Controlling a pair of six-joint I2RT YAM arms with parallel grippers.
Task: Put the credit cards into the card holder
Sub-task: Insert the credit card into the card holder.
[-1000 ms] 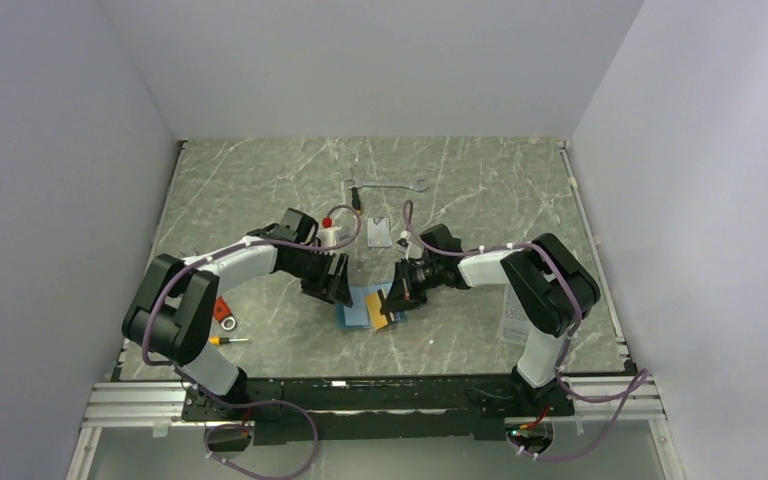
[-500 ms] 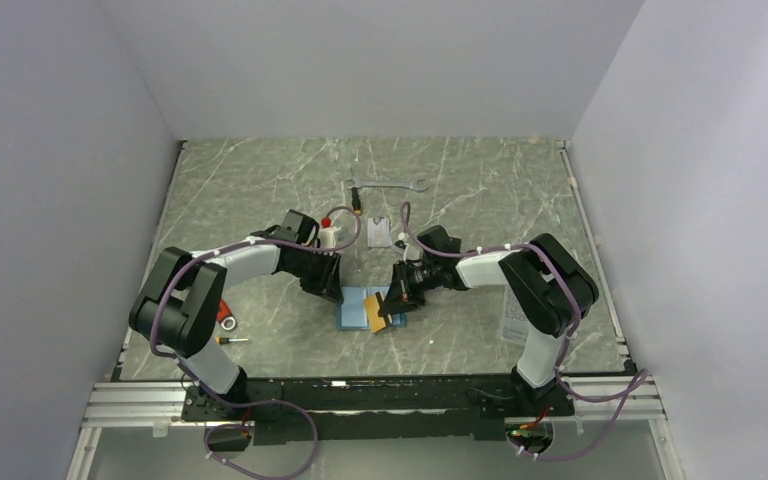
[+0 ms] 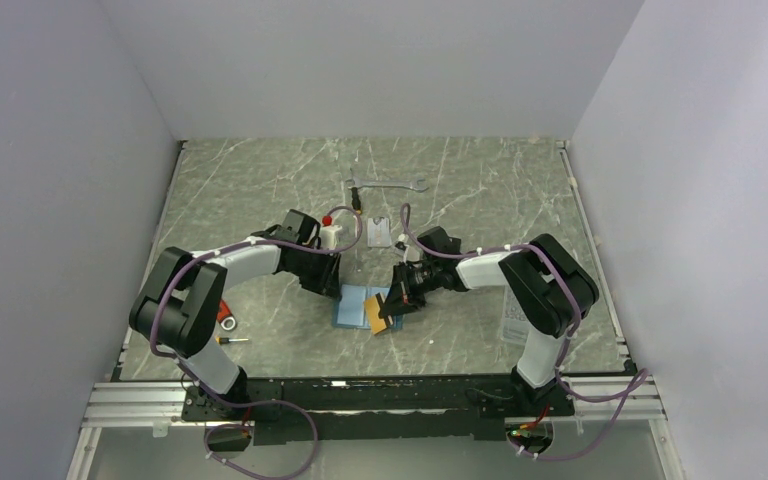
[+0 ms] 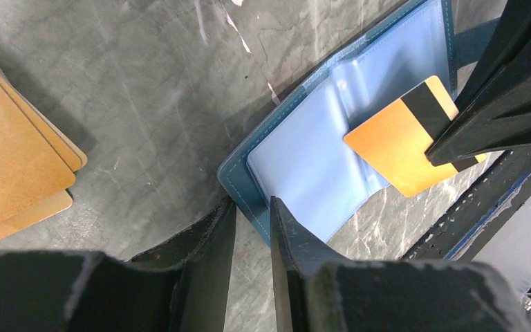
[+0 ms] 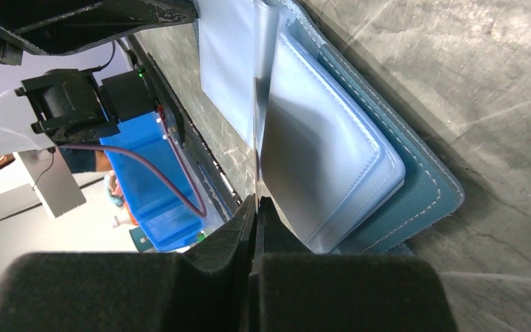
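The teal card holder [image 3: 355,307] lies open on the table, its pale blue pockets [image 4: 311,162] facing up. My left gripper [image 4: 252,204] has its jaws drawn in at the holder's far-left corner, with the teal rim between the tips. An orange credit card with a black stripe [image 4: 395,142] is tilted over the holder's right half, not yet in the pockets. My right gripper [image 5: 256,204] is shut on it, and that view shows the card edge-on [image 5: 255,138]. More orange-tan credit cards [image 4: 14,149] lie stacked beside the holder.
A wrench [image 3: 388,185] and a clear packet [image 3: 379,231] lie behind the arms. A red-handled tool [image 3: 225,316] and a small yellow-tipped tool [image 3: 228,341] sit at the left. A white sheet [image 3: 513,316] lies at the right.
My left gripper's jaws have narrowed onto the holder's left edge, and the arm has shifted slightly back and left. The right gripper and its card have barely moved.
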